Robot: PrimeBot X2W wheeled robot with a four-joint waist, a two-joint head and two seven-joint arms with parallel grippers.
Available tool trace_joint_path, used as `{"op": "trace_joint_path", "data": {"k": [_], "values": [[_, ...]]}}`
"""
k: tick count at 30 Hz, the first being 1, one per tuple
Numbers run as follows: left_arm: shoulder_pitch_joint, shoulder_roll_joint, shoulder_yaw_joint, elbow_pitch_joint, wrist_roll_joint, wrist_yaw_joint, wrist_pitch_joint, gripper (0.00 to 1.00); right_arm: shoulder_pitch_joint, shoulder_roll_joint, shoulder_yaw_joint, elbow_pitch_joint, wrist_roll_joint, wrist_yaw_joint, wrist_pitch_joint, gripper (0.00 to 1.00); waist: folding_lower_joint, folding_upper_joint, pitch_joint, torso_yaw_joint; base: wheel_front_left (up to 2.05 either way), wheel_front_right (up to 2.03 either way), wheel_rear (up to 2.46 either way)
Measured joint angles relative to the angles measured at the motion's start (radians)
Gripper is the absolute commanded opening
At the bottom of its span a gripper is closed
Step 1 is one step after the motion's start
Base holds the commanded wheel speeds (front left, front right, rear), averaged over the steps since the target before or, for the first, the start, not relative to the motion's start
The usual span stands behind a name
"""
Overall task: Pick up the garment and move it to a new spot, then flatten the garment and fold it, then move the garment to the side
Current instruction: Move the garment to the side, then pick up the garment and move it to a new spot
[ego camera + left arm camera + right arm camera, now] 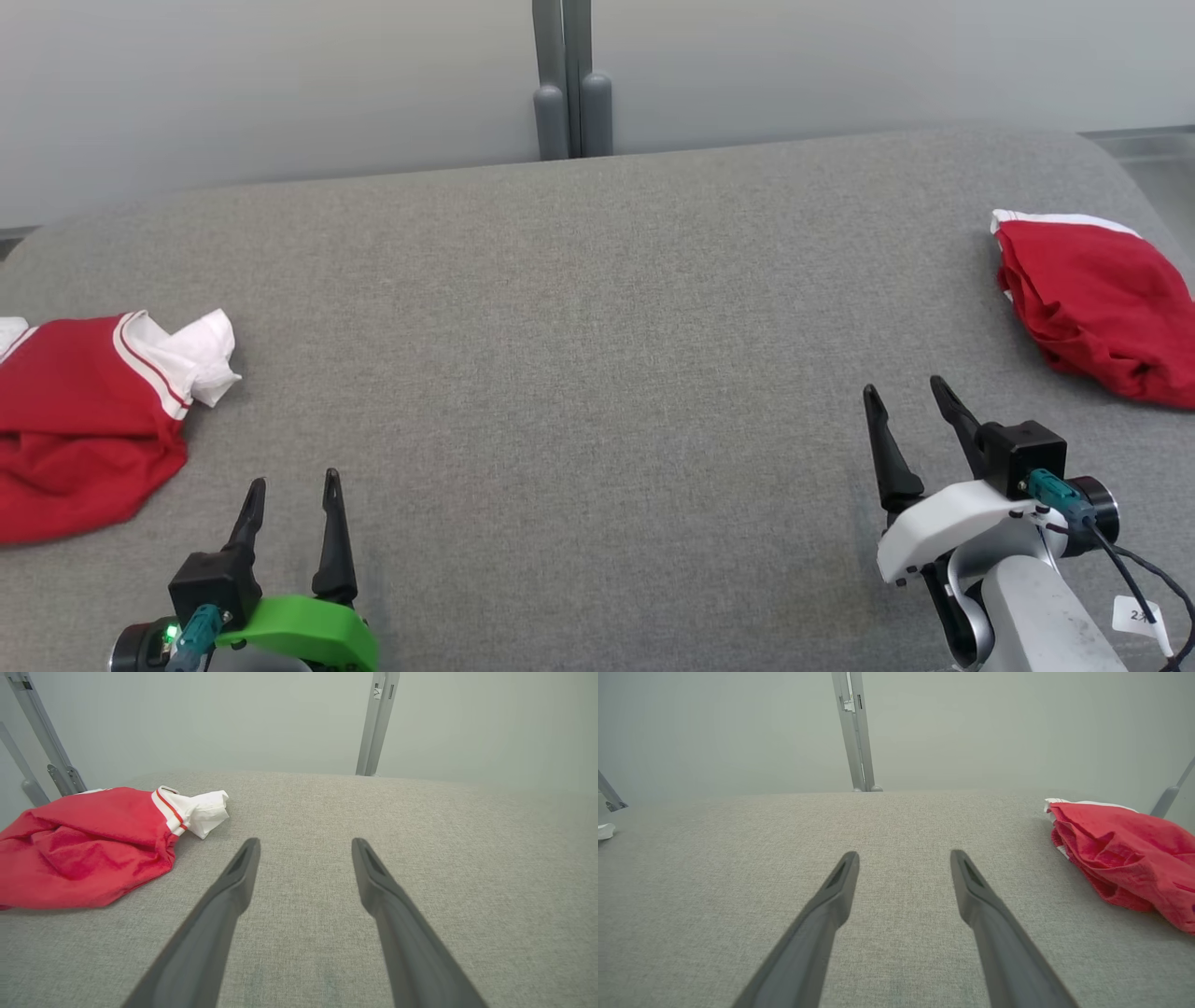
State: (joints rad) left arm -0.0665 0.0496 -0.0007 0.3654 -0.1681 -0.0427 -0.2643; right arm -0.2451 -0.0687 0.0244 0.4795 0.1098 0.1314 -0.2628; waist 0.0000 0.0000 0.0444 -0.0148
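Note:
A crumpled red garment with white trim [89,420] lies at the left edge of the grey padded table [579,355]; in the left wrist view that garment [88,847] sits to the upper left of my fingers. A second crumpled red garment [1102,303] lies at the table's right edge, and the right wrist view has it [1125,854] at the right. My left gripper [293,483] hovers open near the front left, empty, just right of the left garment. Open and empty too, my right gripper [904,392] stands at the front right, below and left of the right garment.
A grey upright post [569,79] rises behind the table's far edge against a pale wall. Slanted grey struts [44,737] stand beyond the table's left corner. Bare grey fabric stretches between the two garments. A white tag [1141,616] hangs from the right arm's cable.

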Motion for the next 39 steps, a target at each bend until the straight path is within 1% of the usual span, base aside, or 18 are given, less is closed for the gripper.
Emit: {"op": "trace_joint_path", "data": {"k": [9, 18, 22, 25, 29, 35, 39], "values": [[0.032, 0.0, 0.01, -0.001, 0.011, 0.0, 0.0, 1.0, 0.059, 0.011, -0.002, -0.016, 0.0, 0.0, 0.0, 1.0, 0.0, 0.0, -0.059, 0.011, 0.0, 0.0, 0.0], [0.049, 0.0, 0.009, -0.002, 0.013, 0.002, 0.0, 1.0, 0.07, 0.014, 0.009, -0.021, 0.0, 0.0, 0.0, 1.0, 0.0, 0.0, -0.059, 0.021, 0.0, 0.0, 0.0], [0.05, 0.0, 0.009, 0.002, 0.015, 0.005, 0.0, 1.0, 0.073, 0.011, 0.013, -0.004, 0.011, 0.0, 0.0, 1.0, 0.0, 0.0, -0.055, 0.041, 0.0, 0.0, 0.0], [0.049, -0.001, 0.007, 0.006, 0.014, 0.01, 0.0, 1.0, 0.078, 0.002, 0.017, -0.005, 0.011, 0.0, 0.0, 1.0, 0.0, 0.0, -0.051, 0.072, 0.0, 0.0, 0.0], [0.05, -0.001, 0.018, 0.006, 0.007, 0.022, 0.0, 1.0, 0.081, -0.003, 0.036, -0.007, 0.015, 0.0, 0.0, 1.0, 0.0, 0.0, -0.047, 0.13, 0.0, 0.0, 0.0], [0.062, -0.001, 0.05, 0.008, 0.009, 0.027, 0.0, 1.0, 0.079, -0.001, 0.092, -0.012, 0.03, 0.0, 0.0, 1.0, 0.0, 0.0, -0.041, 0.238, 0.0, 0.0, 0.0], [0.062, 0.0, 0.049, 0.016, 0.003, 0.029, 0.0, 1.0, 0.07, -0.004, 0.126, -0.018, 0.04, 0.0, 0.0, 1.0, 0.0, 0.0, -0.033, 0.317, 0.0, 0.0, 0.0]]}}
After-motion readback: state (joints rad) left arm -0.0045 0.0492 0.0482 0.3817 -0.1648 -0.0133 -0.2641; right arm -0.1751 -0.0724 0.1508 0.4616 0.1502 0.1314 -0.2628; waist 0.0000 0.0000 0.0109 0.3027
